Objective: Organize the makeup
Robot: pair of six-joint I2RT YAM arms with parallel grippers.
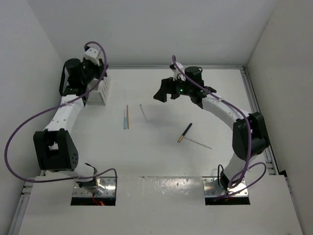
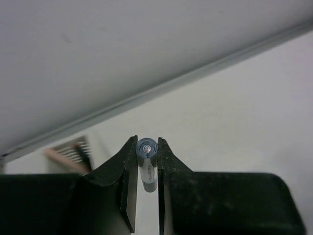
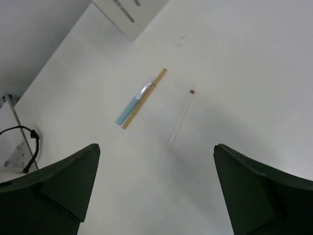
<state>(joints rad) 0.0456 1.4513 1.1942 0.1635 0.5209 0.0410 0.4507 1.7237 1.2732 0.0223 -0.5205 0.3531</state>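
Left arm: the left gripper point(image 2: 146, 145) is clamped on a slim grey stick with a bluish round end point(image 2: 147, 175), pinched near the fingertips.
Right arm: the right gripper point(image 3: 156, 149) hangs above the white table point(image 1: 161, 161), its fingers spread wide and holding nothing.
Key relation: in the left wrist view, the white slotted rack point(image 2: 73, 152) lies down and to the left of the held stick. It is near but apart, and the stick is not over the slots.
Long axis: the held stick faces the wrist camera nearly end-on. Setting it in the rack likely depends on lining this axis up with a slot.
Loose makeup: a pale blue stick point(image 3: 129, 106) and a tan stick point(image 3: 156, 81) lie side by side, parallel. A thin clear stick with a dark tip point(image 3: 181, 117) lies just beside them. A black stick with a copper tip point(image 1: 185, 132) and a thin silvery rod point(image 1: 200, 143) lie nearer the right arm's base.
Nearer arm: the left is at the rack, and the right is closer to all the loose sticks.
Hidden: the top view hides the left fingers behind their own wrist. The rack is blurred in the left wrist view, so what it holds cannot be told. A pinkish smear beside it cannot be identified.
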